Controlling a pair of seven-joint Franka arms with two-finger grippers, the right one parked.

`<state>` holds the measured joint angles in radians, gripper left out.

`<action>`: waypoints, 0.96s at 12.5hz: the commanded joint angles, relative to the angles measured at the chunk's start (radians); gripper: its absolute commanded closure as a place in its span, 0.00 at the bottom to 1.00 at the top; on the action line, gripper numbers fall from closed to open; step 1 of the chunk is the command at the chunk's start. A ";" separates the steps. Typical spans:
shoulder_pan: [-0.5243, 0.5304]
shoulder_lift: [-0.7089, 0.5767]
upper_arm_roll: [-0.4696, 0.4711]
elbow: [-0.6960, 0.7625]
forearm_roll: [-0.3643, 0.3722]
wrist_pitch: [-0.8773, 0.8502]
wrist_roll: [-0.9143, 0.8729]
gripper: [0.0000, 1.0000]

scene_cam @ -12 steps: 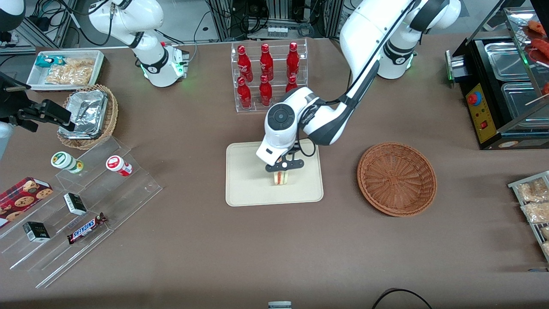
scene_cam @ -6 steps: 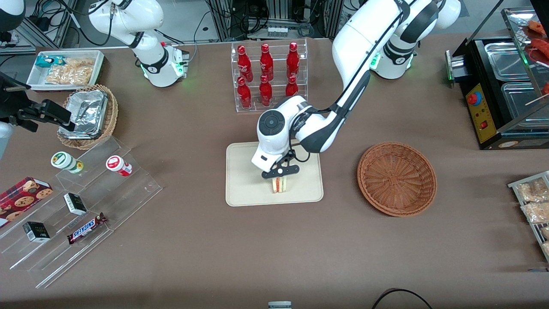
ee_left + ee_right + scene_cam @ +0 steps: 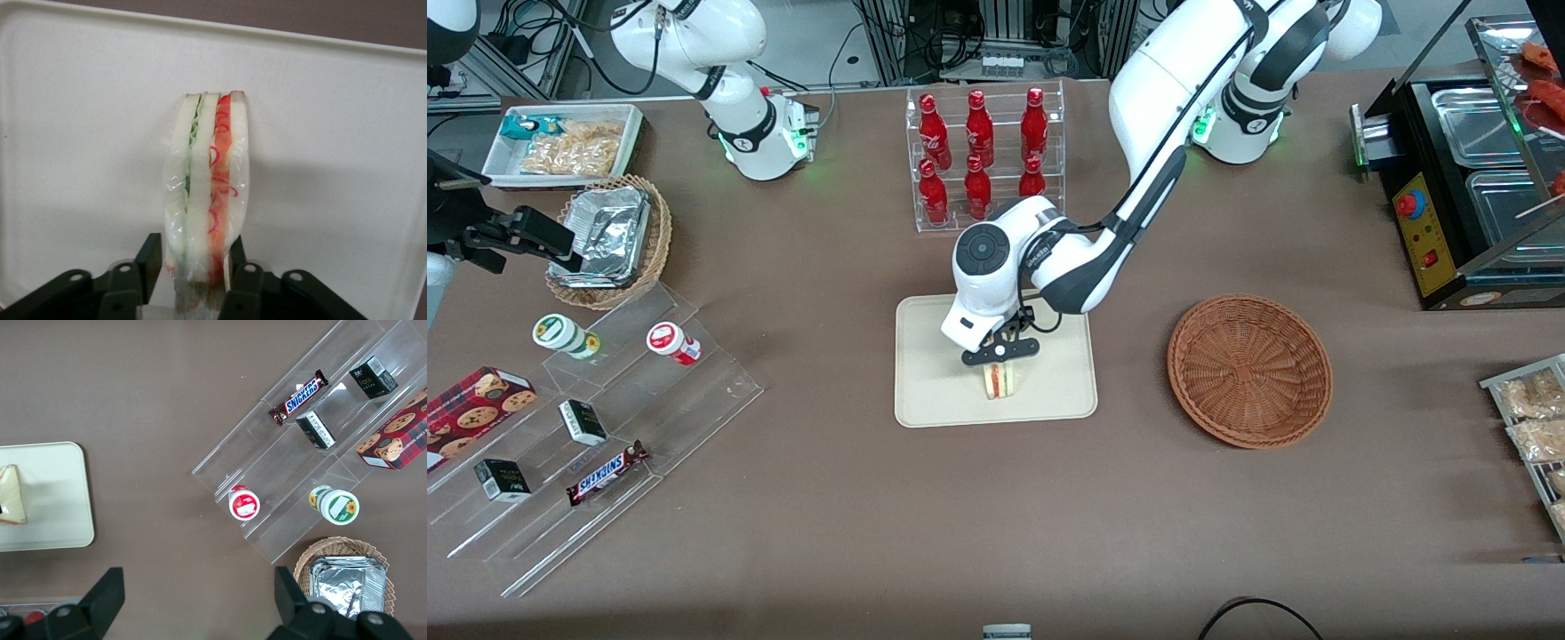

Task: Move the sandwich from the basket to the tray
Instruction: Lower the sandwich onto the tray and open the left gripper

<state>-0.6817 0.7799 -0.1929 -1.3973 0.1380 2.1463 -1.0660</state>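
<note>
The sandwich (image 3: 1000, 380), a wrapped wedge of pale bread with red and green filling, stands on its edge over the beige tray (image 3: 934, 373), nearer the tray's front-camera rim. My left gripper (image 3: 1000, 366) comes down on it from above and is shut on its top. In the left wrist view the black fingers (image 3: 152, 257) pinch the sandwich (image 3: 207, 180) on both sides, with the tray (image 3: 80, 133) underneath. I cannot tell whether it touches the tray floor. In the right wrist view the sandwich (image 3: 13, 495) shows over the tray (image 3: 60, 493). The reddish-brown basket (image 3: 1249, 369) lies empty toward the working arm's end.
A clear rack of red bottles (image 3: 983, 156) stands farther from the front camera than the tray. A clear stepped shelf (image 3: 605, 418) with snacks, a lighter wicker basket holding foil (image 3: 609, 240) and a white bin (image 3: 565, 142) lie toward the parked arm's end. A black appliance (image 3: 1467, 178) stands past the basket.
My gripper has carried the sandwich a little toward the parked arm's end and nearer the front camera, over the tray. The grip has stayed shut.
</note>
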 commanded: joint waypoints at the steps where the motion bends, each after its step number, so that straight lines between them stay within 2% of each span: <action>1: -0.026 -0.045 0.016 0.014 0.037 -0.016 -0.022 0.00; 7: 0.034 -0.180 0.026 0.004 0.028 -0.236 -0.032 0.00; 10: 0.125 -0.231 0.024 0.003 -0.003 -0.371 -0.032 0.00; 12: 0.172 -0.254 0.024 -0.025 -0.001 -0.379 -0.029 0.00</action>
<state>-0.5418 0.5635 -0.1637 -1.3756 0.1514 1.7766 -1.0850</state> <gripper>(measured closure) 0.000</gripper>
